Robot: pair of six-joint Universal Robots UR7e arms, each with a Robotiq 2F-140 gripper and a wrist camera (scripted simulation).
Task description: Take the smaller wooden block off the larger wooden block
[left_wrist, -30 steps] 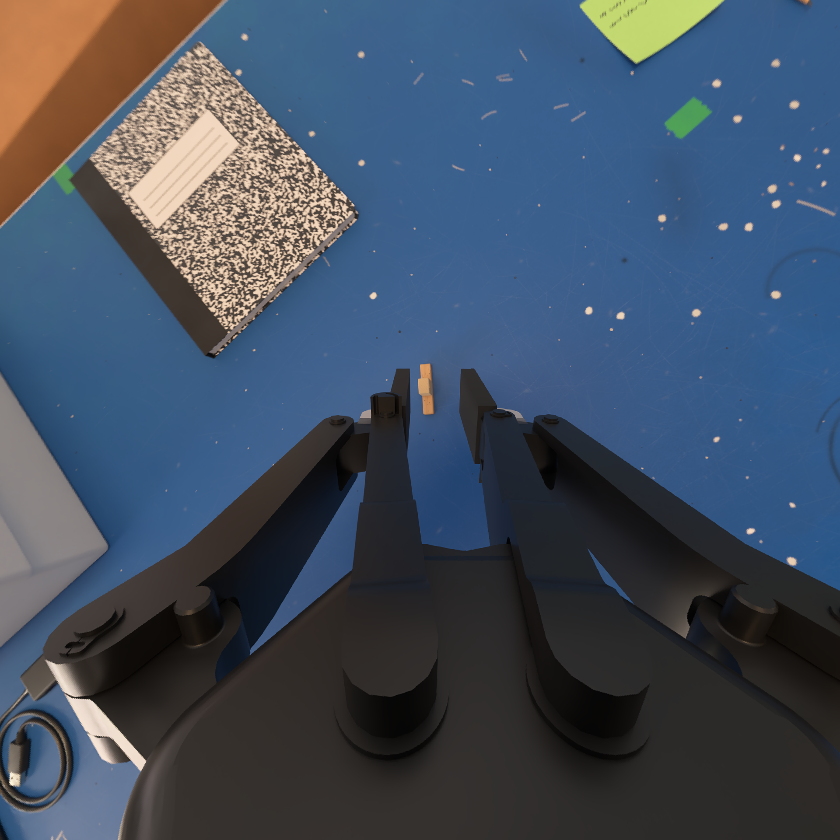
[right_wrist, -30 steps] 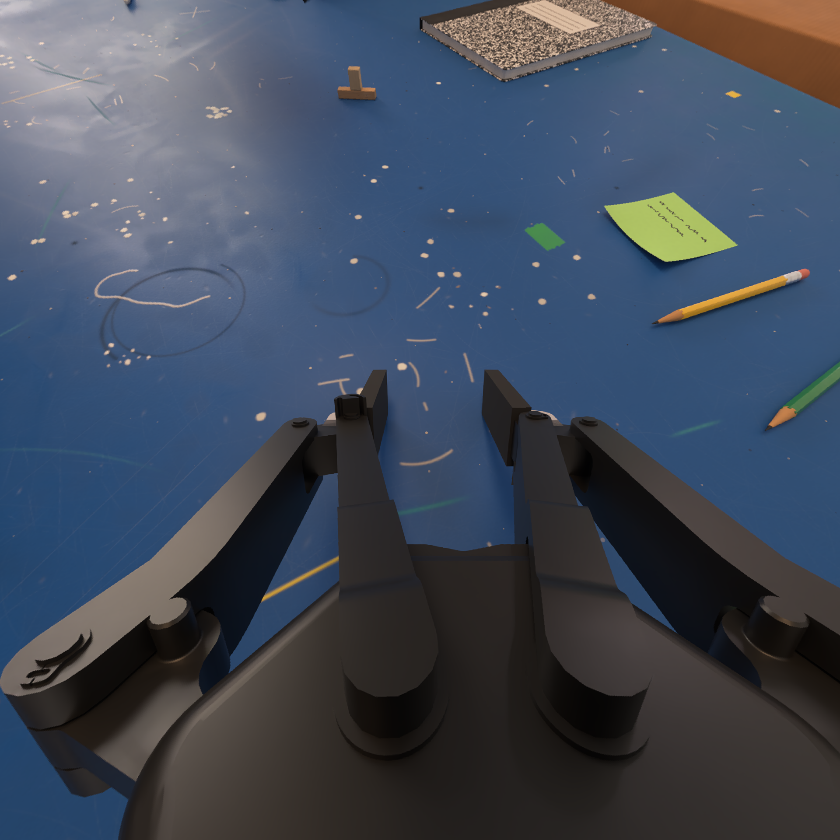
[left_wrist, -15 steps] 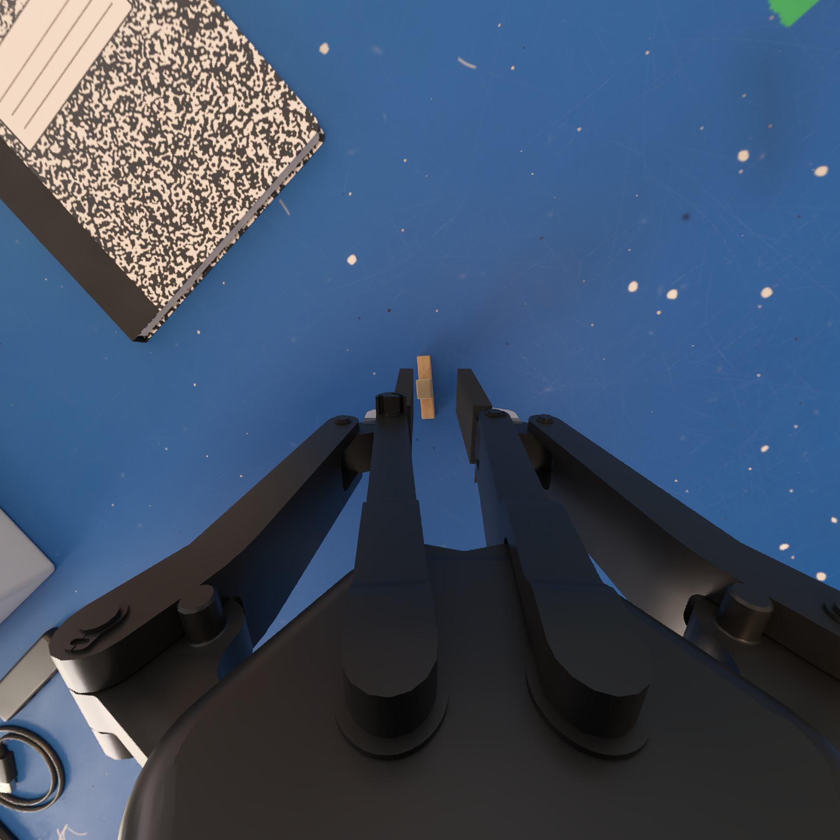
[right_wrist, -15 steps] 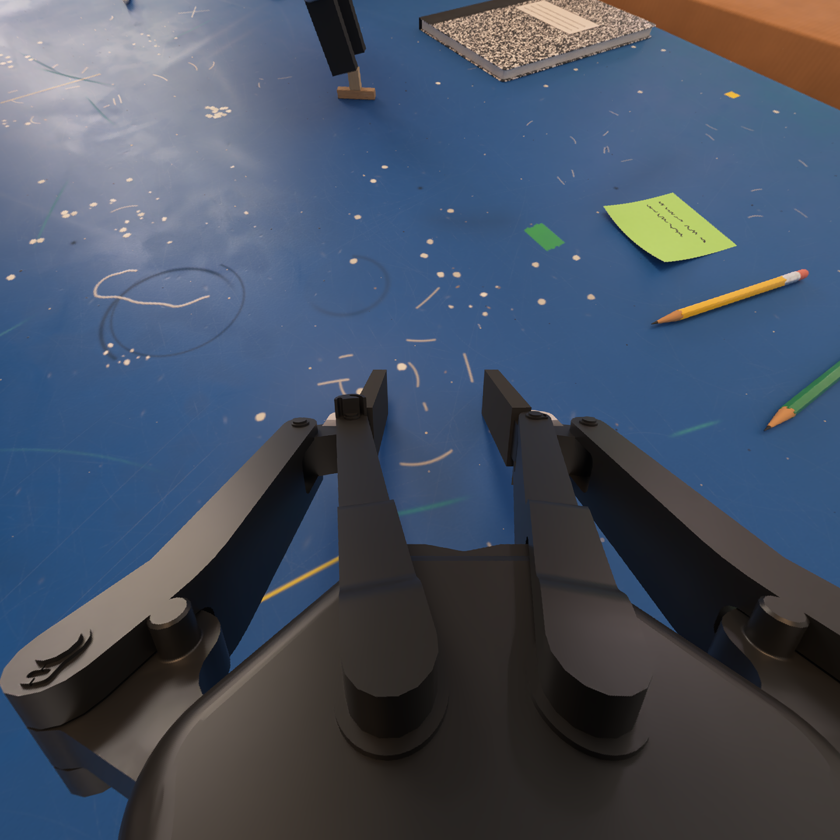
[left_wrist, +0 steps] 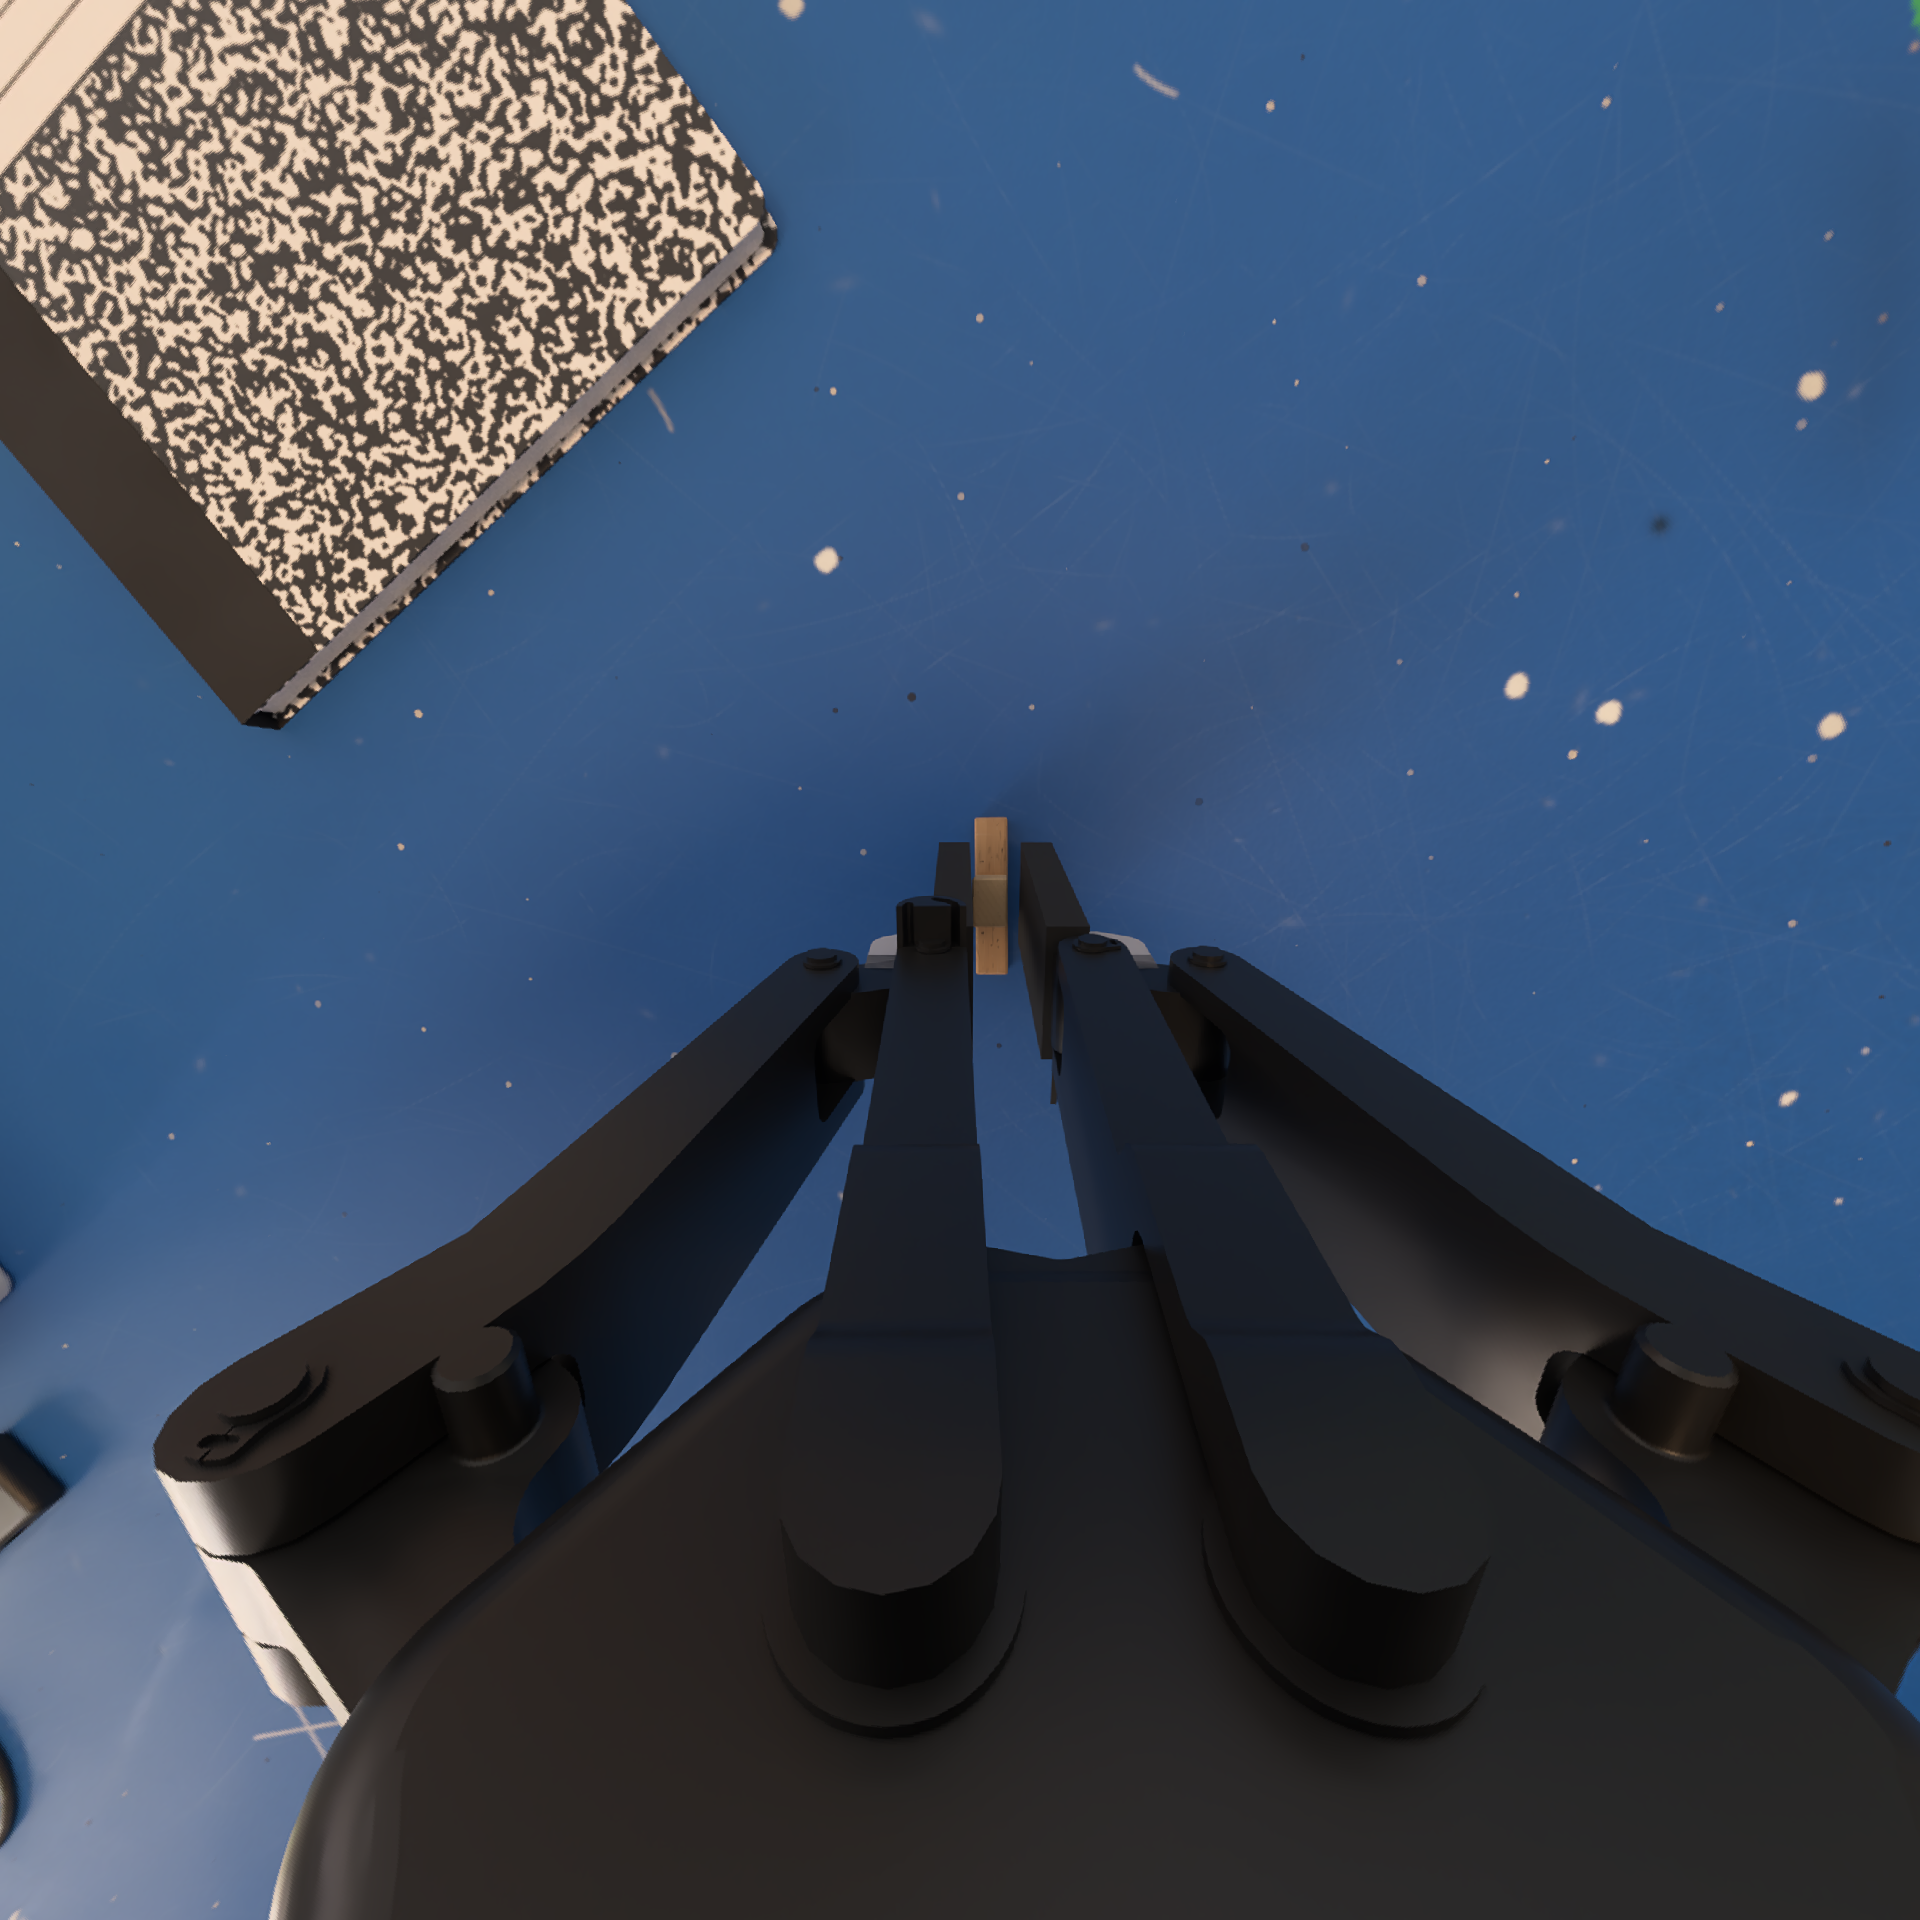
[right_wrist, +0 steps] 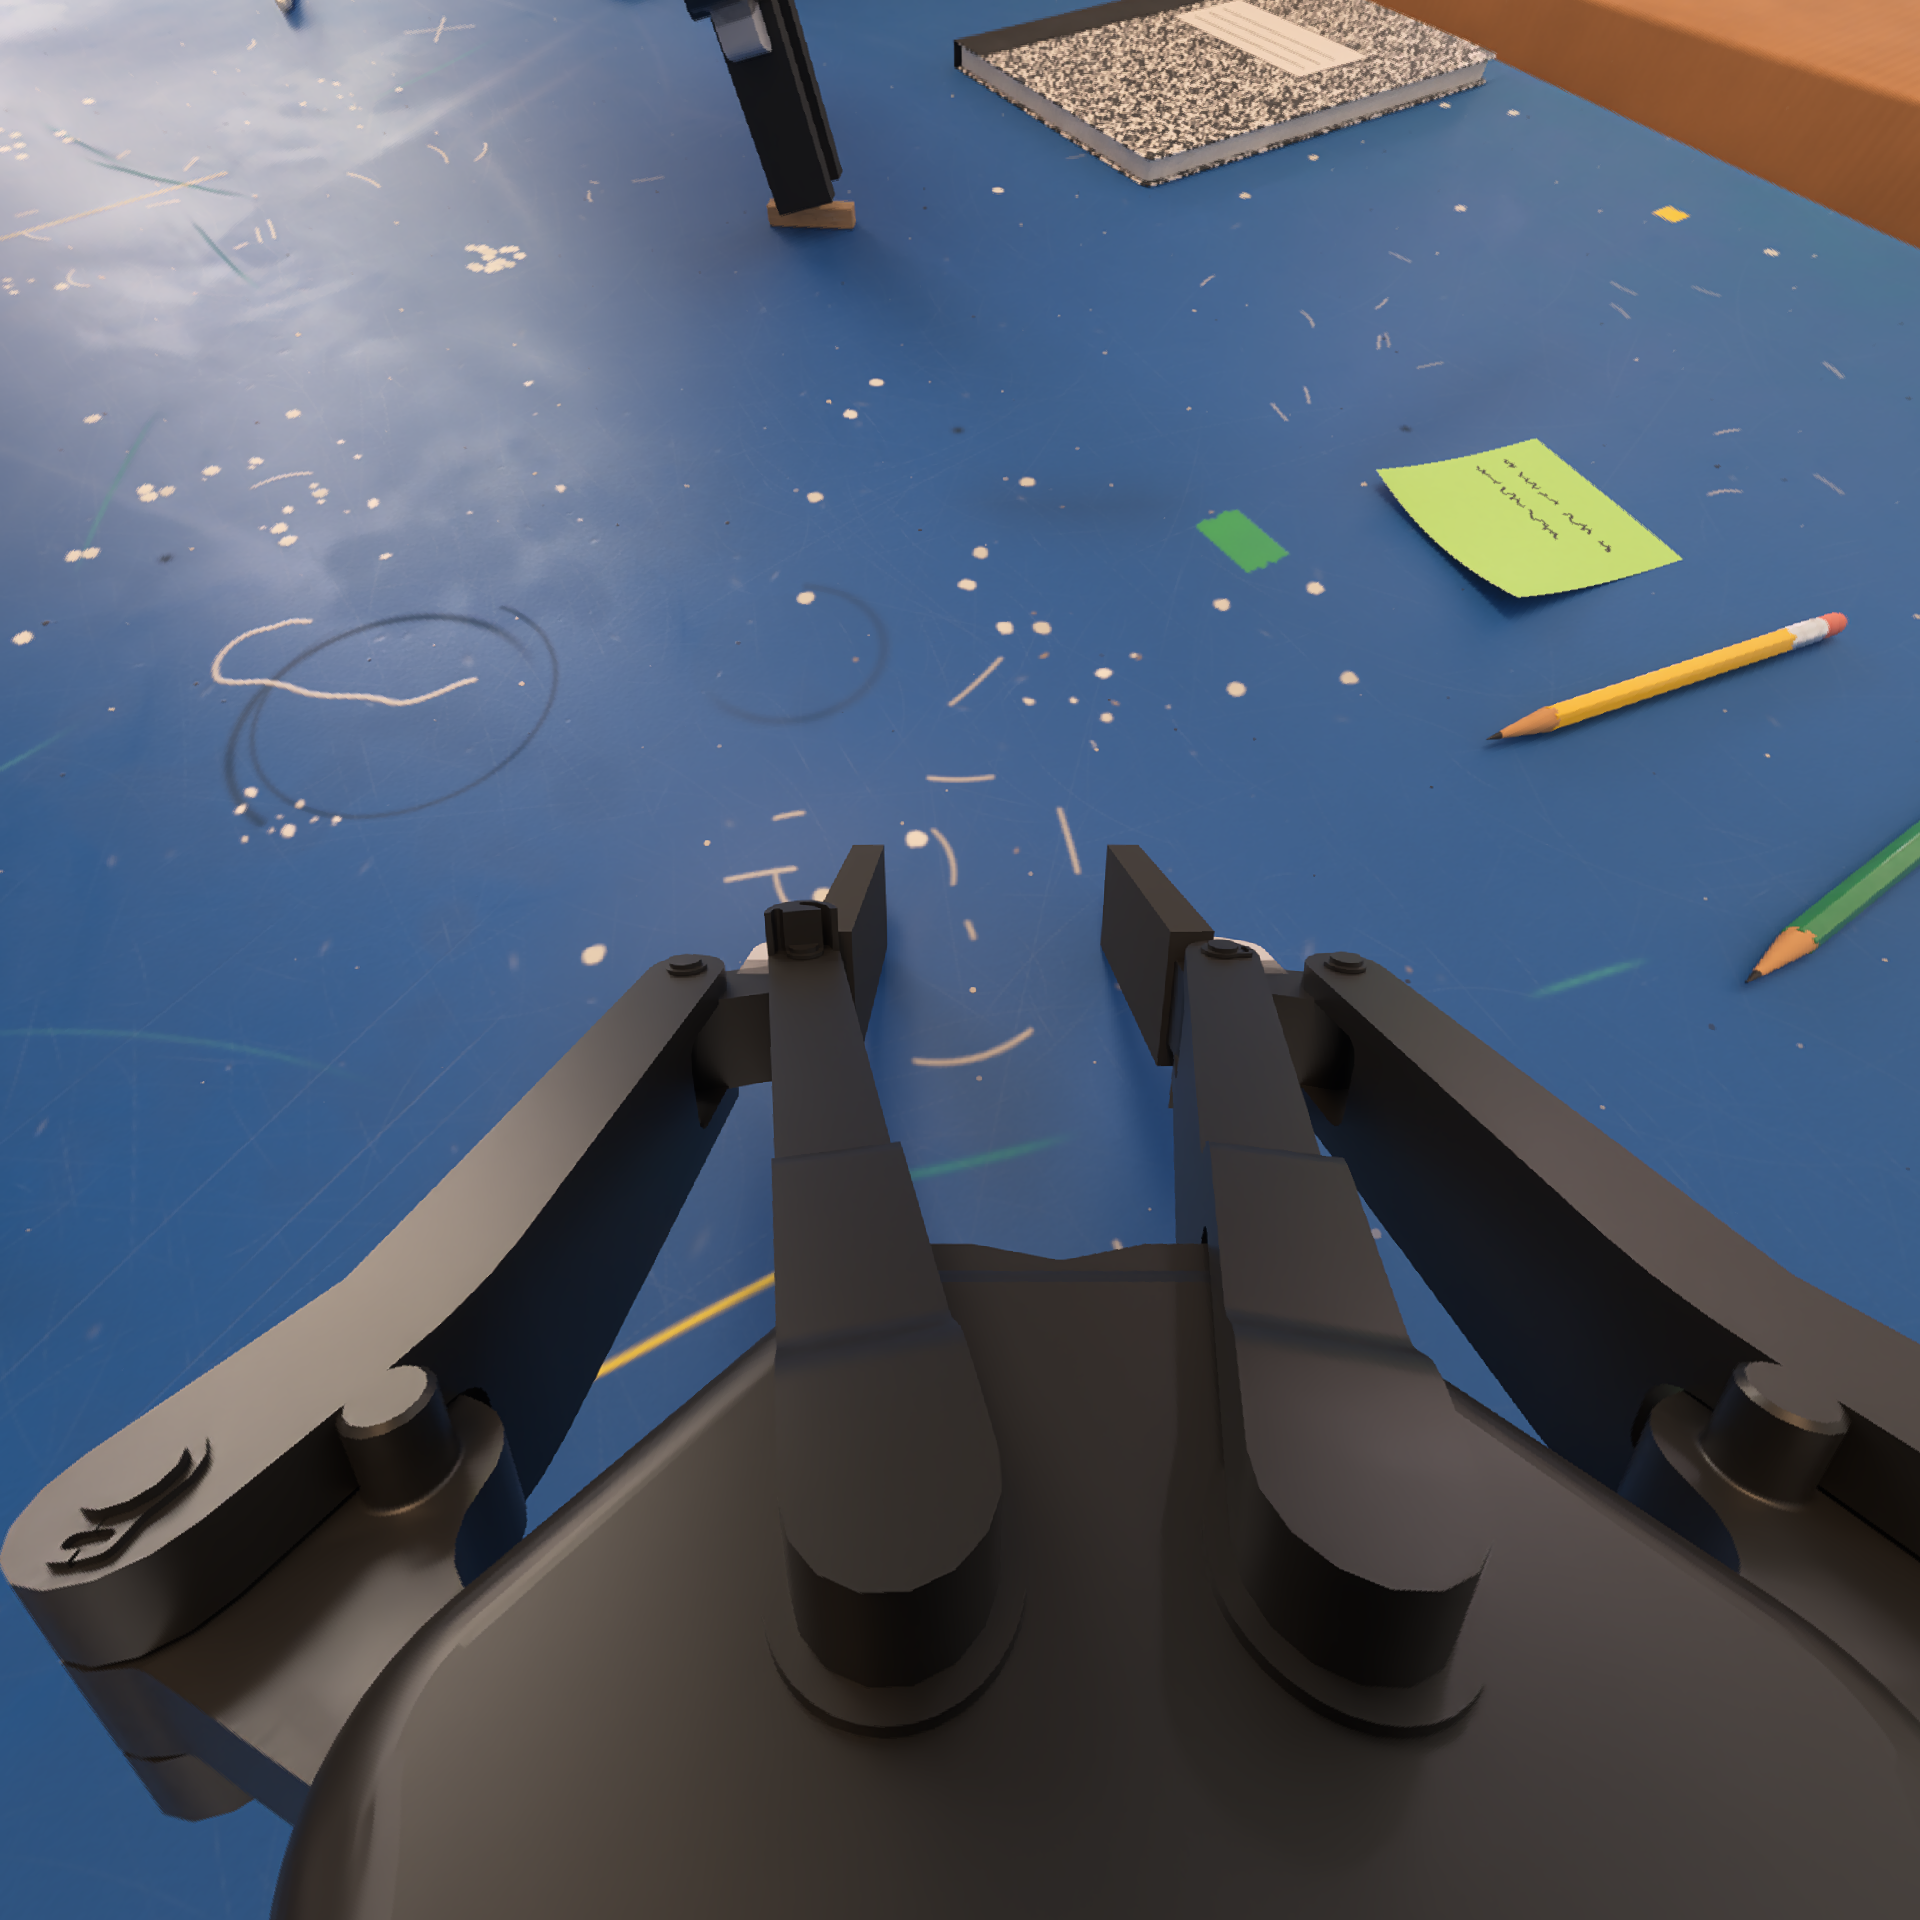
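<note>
The larger wooden block (left_wrist: 990, 940) lies flat on the blue table as a thin light strip. The smaller wooden block (left_wrist: 992, 891) stands on its middle. My left gripper (left_wrist: 995, 862) points straight down with its jaws on either side of the smaller block. They are narrowly open: the left pad is at the block and a thin gap shows on the right. In the right wrist view the left fingers (right_wrist: 795, 156) hide the smaller block, and only the larger block (right_wrist: 811, 215) shows below them. My right gripper (right_wrist: 992, 883) is open and empty, low over the table and far from the blocks.
A speckled notebook (left_wrist: 343, 312) lies to the upper left of the blocks, but to their upper right in the right wrist view (right_wrist: 1216, 94). A green sticky note (right_wrist: 1527, 520), a yellow pencil (right_wrist: 1673, 675), a green pencil (right_wrist: 1849, 899) and green tape (right_wrist: 1242, 540) lie to the right.
My left gripper has come down over the blocks and its jaws have narrowed around the smaller block. The right gripper has not moved.
</note>
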